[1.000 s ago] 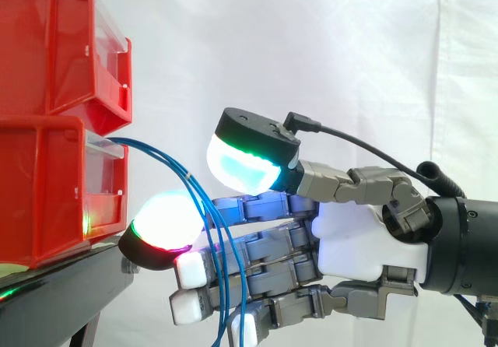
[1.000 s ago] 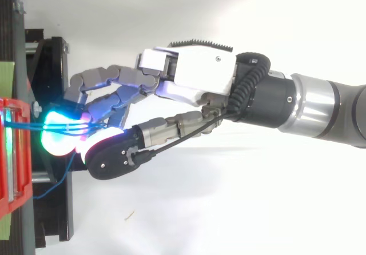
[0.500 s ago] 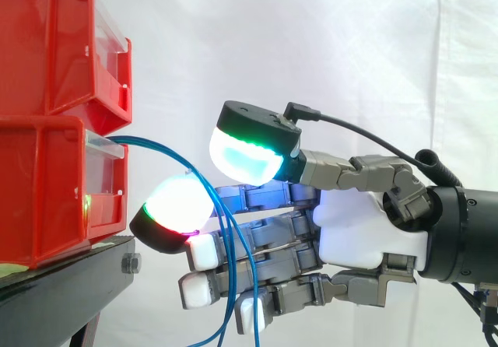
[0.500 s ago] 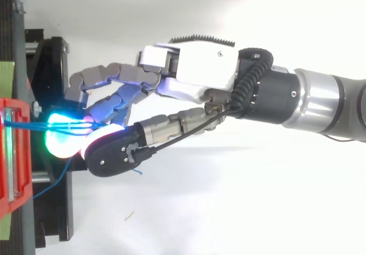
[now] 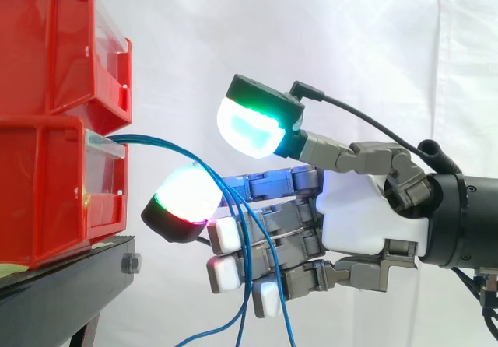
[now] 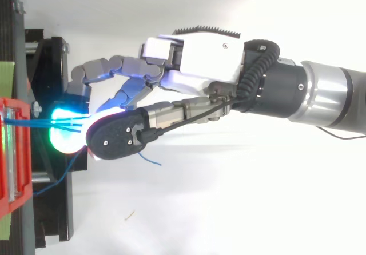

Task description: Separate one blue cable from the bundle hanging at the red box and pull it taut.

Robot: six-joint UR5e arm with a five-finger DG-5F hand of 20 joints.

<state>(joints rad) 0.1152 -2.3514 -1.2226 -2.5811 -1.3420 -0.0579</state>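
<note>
Several thin blue cables (image 5: 167,146) leave the clear front of the lower red bin (image 5: 47,191), arc right and drop across my hand's fingers toward the bottom edge. My hand (image 5: 358,222) reaches in from the right with its fingers bent. A long finger with a white and green glowing pad (image 5: 187,195) points at the bin, just under the cables' arc. The thumb pad (image 5: 250,125) glows cyan and stands well above the cables, touching none. From above, the cables (image 6: 34,122) run from the bin to the hand (image 6: 200,60), and one loose end (image 6: 151,160) sticks out beside the thumb.
A second red bin (image 5: 54,43) is stacked on the lower one, both on a black stand (image 5: 62,285) at the left. A white curtain hangs behind. One cable (image 6: 57,180) dangles beside the stand in the top view.
My hand has drawn back to the right, away from the bins. The thumb has lifted higher. The cables swung right with the fingers, and a loose end now shows beside the thumb.
</note>
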